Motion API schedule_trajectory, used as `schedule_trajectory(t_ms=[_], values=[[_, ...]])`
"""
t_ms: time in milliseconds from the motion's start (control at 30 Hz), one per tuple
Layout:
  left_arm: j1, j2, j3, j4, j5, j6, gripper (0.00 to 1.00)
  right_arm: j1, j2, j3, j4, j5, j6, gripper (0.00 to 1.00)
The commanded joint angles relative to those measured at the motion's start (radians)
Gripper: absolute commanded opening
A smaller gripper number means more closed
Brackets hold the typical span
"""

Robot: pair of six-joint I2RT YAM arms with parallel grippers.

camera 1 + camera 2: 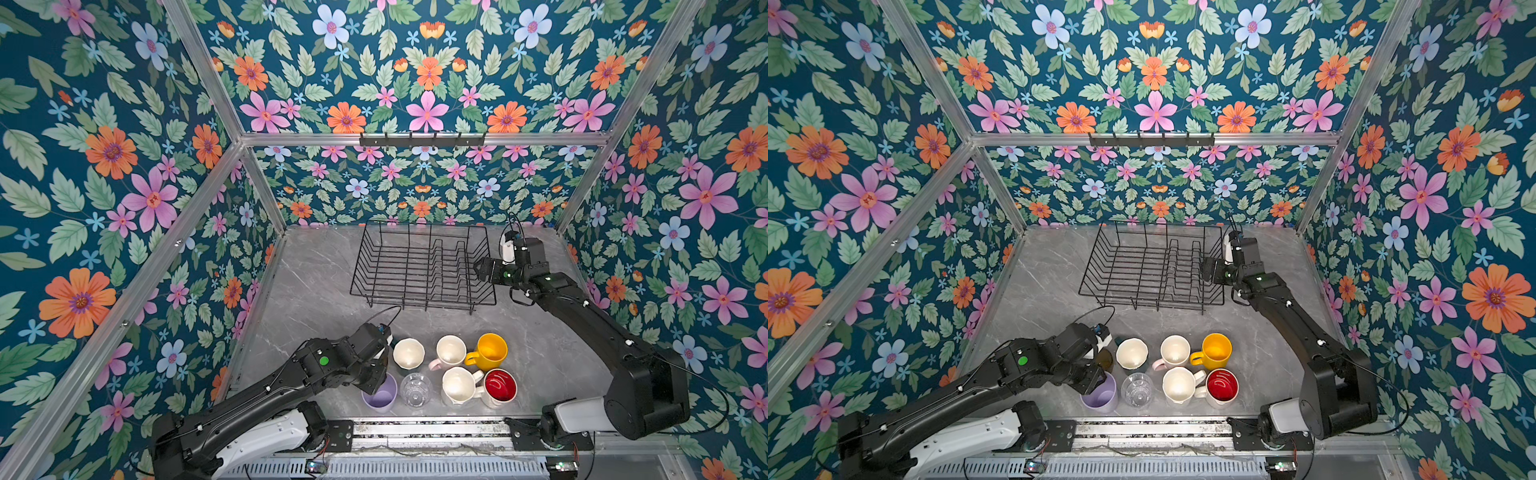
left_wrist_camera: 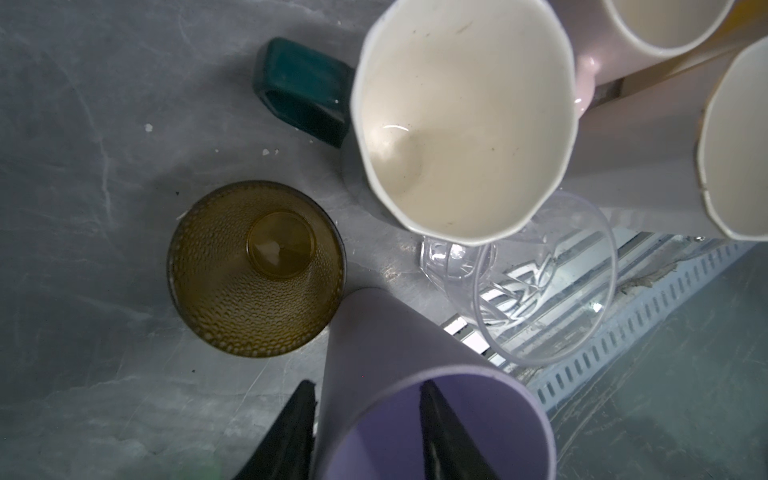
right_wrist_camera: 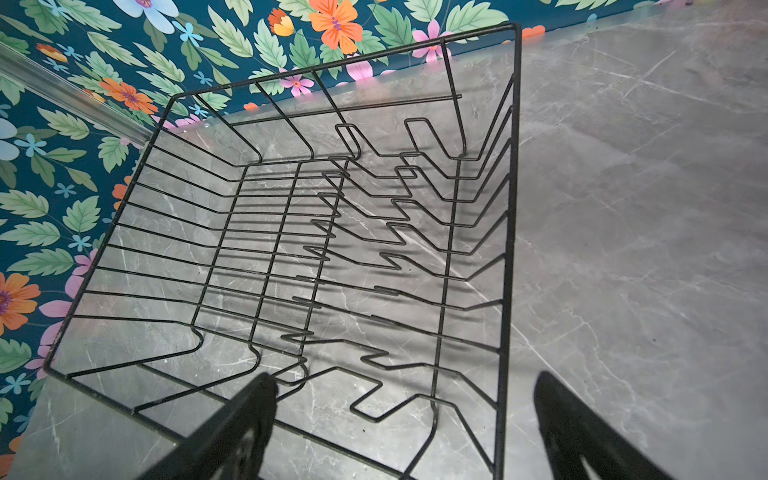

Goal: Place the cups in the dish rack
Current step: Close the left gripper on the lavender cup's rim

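The cups stand in two rows near the table's front edge: a teal-handled mug (image 1: 408, 353), a pink mug (image 1: 450, 351), a yellow mug (image 1: 491, 351), a lilac tumbler (image 1: 380, 397), a clear glass (image 1: 415, 390), a white faceted mug (image 1: 458, 385) and a red-lined mug (image 1: 500, 385). An olive-brown glass (image 2: 255, 270) stands beside the tumbler (image 2: 415, 353). My left gripper (image 2: 365, 386) straddles the tumbler's wall, one finger inside and one outside, jaws still apart. The empty black dish rack (image 1: 422, 299) sits at the back. My right gripper (image 3: 405, 380) hangs open over its right end (image 3: 514, 166).
Flowered walls with aluminium posts close in the grey marble table on three sides. A black hook rail (image 1: 422, 141) hangs on the back wall. A metal rail (image 1: 428, 432) carrying both arm bases runs along the front edge, just in front of the cups.
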Motion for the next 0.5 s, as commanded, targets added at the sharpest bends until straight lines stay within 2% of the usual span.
schedule_trajectory(t_ms=[0,467], values=[[-0.004,0.005,0.001,-0.024,-0.01,-0.002,0.38,0.001,-0.009,0.0,0.002,0.007,-0.011,0.96],[-0.009,0.006,0.036,-0.055,-0.03,-0.002,0.03,0.001,-0.003,0.012,0.002,-0.003,-0.007,0.96]])
